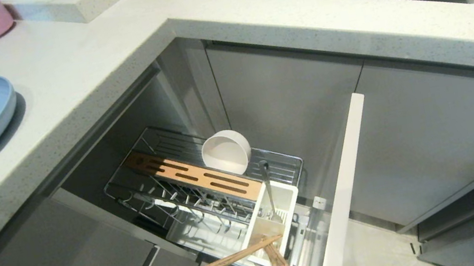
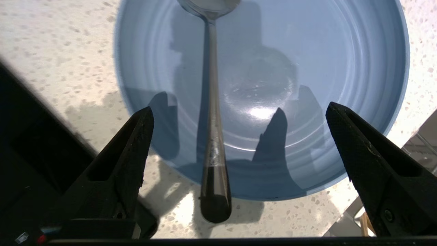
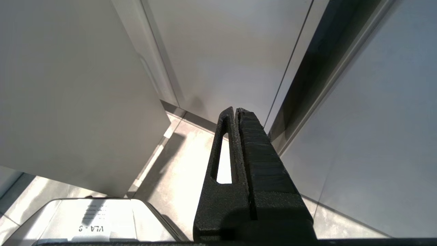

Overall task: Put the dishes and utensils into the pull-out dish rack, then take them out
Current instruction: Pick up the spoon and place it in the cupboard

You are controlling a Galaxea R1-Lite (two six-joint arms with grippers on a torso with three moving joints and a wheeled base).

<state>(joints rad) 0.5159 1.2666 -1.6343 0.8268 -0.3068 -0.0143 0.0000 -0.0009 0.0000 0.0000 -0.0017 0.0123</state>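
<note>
Your left end effector (image 2: 239, 112) hangs over the blue plate (image 2: 341, 68) with its fingers spread wide and empty. The spoon (image 2: 212, 136) lies on that plate between them. On the worktop (image 1: 77, 68) the plate sits at nine o'clock. In the pulled-out rack (image 1: 208, 191) at six o'clock the cream bowl (image 1: 226, 152) lies on its side, with the chopsticks (image 1: 242, 253) across the caddy (image 1: 276, 222). Your right end effector (image 3: 235, 112) is pressed closed near the cabinets.

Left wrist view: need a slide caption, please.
Open left gripper hovers over spoon lying across blue plate.
</note>
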